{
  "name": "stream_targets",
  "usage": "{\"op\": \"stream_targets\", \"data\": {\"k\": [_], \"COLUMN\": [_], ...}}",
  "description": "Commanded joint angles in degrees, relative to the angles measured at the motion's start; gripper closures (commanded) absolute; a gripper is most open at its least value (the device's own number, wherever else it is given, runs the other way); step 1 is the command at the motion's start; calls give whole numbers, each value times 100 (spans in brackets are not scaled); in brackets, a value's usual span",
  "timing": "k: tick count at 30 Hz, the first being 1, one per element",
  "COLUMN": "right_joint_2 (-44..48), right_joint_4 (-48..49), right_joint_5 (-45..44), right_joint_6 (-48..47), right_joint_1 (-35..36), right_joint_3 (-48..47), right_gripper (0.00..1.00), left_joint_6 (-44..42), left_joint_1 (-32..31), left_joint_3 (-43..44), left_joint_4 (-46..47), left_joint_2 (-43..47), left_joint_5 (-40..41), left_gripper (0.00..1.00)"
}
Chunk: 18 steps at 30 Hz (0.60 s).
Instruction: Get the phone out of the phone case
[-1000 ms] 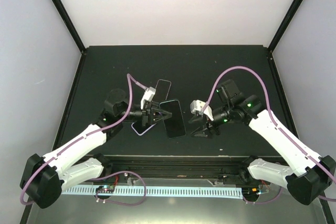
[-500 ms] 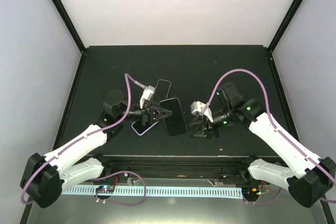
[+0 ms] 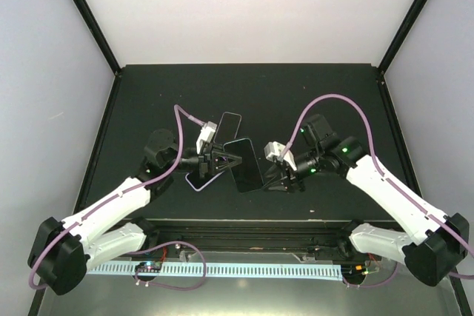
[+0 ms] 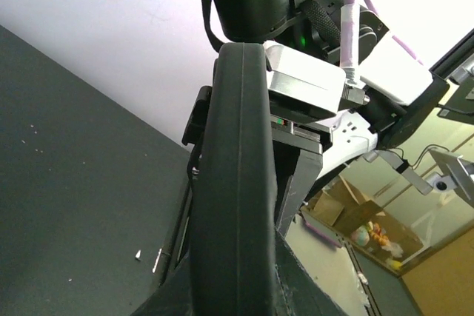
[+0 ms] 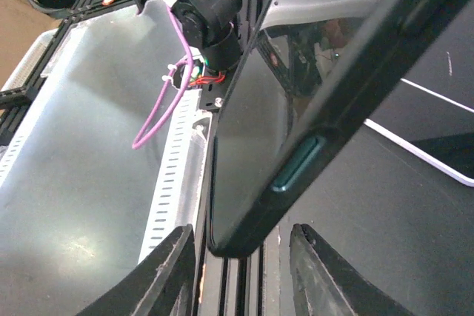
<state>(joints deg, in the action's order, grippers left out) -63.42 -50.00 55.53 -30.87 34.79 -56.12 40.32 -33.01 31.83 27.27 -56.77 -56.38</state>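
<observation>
A black phone (image 3: 244,166) in its dark phone case (image 5: 348,86) is held up off the table, tilted. My left gripper (image 3: 218,160) is shut on the phone's left edge. The left wrist view shows the case's rounded rim (image 4: 233,183) end-on, rising out of the left gripper (image 4: 237,290). My right gripper (image 3: 275,176) stands at the phone's right side. Its jaws are open, and the lower corner of the cased phone (image 5: 241,238) sits between the fingertips (image 5: 174,271) with a gap on each side. A teal side button (image 5: 296,164) shows on the case's edge.
A flat slab with a lavender rim (image 3: 211,149) lies on the black table (image 3: 311,101) under the left gripper; its pale edge (image 5: 437,160) shows in the right wrist view. A perforated rail (image 3: 244,269) and metal frame run along the near edge.
My right gripper has moved left to the phone's near right corner and its jaws have narrowed. The left gripper and the phone have stayed put.
</observation>
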Motion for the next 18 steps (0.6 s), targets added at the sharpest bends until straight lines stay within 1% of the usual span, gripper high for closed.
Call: {"op": "stream_targets", "data": {"k": [1, 4, 8, 12, 16, 18], "right_joint_2": [-143, -222, -322, -414, -532, -618], "right_joint_4": [46, -113, -482, -676, -1036, -1172], "right_joint_5": [152, 77, 73, 80, 158, 165], "right_joint_6": [-89, -270, -588, -818, -1291, -1376], "right_joint_1": [194, 304, 441, 512, 614, 716], "right_joint_3": [-335, -465, -609, -629, -708, -803], "right_gripper": [64, 67, 67, 67, 65, 64], "left_joint_6": [73, 58, 57, 55, 66, 125], "left_joint_1": [32, 38, 32, 32, 33, 40], "left_joint_3": [61, 82, 157, 241, 208, 137], "left_joint_4": [366, 239, 24, -196, -214, -129], "left_joint_2": [267, 335, 382, 349, 347, 351], "left_joint_5": [-48, -159, -302, -395, -411, -420], "left_gripper": [98, 99, 98, 99, 98, 98]}}
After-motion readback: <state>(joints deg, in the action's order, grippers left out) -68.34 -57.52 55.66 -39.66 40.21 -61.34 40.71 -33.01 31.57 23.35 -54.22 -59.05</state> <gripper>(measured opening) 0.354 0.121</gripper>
